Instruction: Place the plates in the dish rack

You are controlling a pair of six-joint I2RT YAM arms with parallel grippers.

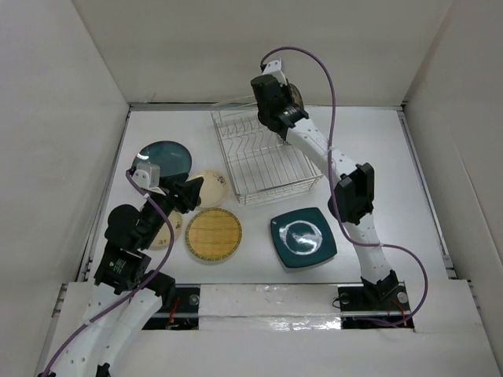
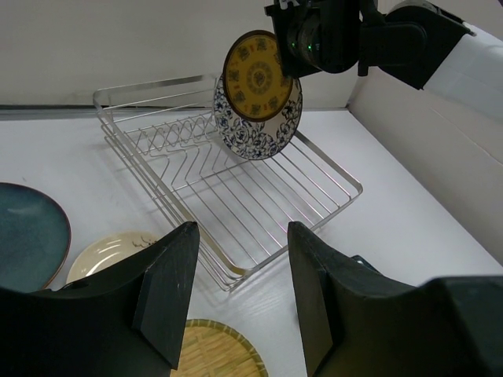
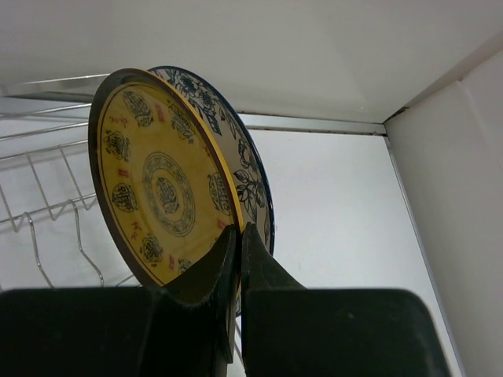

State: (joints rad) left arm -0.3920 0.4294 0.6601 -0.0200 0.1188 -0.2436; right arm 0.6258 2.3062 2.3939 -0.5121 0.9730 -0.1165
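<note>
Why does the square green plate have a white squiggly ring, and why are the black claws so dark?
Top view: the ring on the square plate is glare, light bouncing off its shiny glaze. Left wrist view: the left gripper is close to the lens and shaded, nearly black. Right wrist view: the right gripper, pinching the yellow plate, looks just as dark.

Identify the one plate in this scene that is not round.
The dark teal square plate, lying flat to the right of the woven tan plate. It has four rounded corners, while every other plate is round.
</note>
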